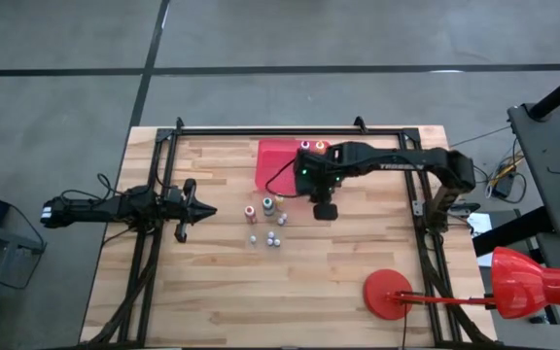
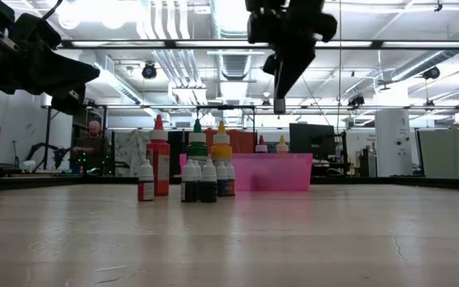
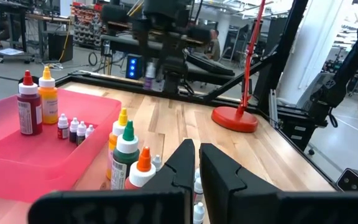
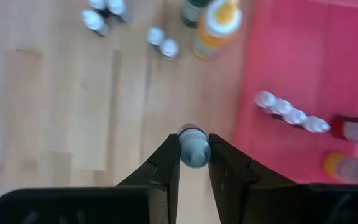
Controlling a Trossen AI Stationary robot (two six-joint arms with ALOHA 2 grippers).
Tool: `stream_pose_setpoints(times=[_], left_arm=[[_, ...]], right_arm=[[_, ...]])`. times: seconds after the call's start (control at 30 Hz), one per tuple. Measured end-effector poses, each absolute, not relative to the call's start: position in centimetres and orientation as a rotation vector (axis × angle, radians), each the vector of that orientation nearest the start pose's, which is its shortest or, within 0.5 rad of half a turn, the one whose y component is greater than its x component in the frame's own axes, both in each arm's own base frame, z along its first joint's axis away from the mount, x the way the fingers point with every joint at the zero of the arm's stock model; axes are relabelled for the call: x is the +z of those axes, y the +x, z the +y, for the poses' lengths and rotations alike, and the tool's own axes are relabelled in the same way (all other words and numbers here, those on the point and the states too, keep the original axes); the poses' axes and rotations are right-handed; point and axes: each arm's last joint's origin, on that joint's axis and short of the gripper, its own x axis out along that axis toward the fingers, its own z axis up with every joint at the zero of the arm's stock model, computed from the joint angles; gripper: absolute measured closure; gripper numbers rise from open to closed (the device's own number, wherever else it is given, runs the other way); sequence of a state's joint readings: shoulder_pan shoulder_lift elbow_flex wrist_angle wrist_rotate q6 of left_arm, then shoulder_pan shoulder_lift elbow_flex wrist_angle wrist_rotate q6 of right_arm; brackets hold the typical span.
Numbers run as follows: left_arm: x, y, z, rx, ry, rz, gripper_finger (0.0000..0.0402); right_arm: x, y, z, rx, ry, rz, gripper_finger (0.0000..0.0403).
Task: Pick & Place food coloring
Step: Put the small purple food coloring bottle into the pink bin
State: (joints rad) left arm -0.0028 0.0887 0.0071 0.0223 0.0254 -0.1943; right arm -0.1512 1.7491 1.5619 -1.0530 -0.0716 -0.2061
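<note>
Pale-capped small bottle point(image 4: 193, 147) sits pinched between the right gripper point(image 4: 193, 163) fingers, held in the air above the counter point(image 1: 212, 292), just beside the red tray point(image 1: 278, 156). Tray already holds two taller bottles point(image 3: 37, 99) and a row of tiny bottles point(image 4: 291, 115). Remaining cluster of food coloring point(image 2: 190, 163) stands on the wood between the arms. Left gripper point(image 1: 202, 210) waits at the counter's left, fingers closed on nothing.

Risk: grip is only on the cap end, so the bottle could pivot or slip on the way over. A low pass might clip the tray wall; a release near the row could topple those bottles.
</note>
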Motion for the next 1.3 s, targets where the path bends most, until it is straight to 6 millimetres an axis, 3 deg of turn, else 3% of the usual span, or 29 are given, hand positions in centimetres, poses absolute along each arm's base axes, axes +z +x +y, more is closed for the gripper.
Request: stream_pose_setpoints(times=[0.37, 0.57, 1.3], left_arm=[[16.1, 10.3, -0.1, -0.022, -0.195, 0.061, 0.0402], [16.1, 10.3, -0.1, -0.022, -0.195, 0.061, 0.0402], [16.1, 10.3, -0.1, -0.022, -0.195, 0.061, 0.0402]], right_arm=[[27.2, 33.5, -10.1, -0.023, -0.030, 1.223, 0.0344], [26.6, 33.0, -11.9, -0.058, -0.016, 1.218, 0.0344], [23.1, 32.9, -13.0, -0.219, 0.135, 1.136, 0.0344]])
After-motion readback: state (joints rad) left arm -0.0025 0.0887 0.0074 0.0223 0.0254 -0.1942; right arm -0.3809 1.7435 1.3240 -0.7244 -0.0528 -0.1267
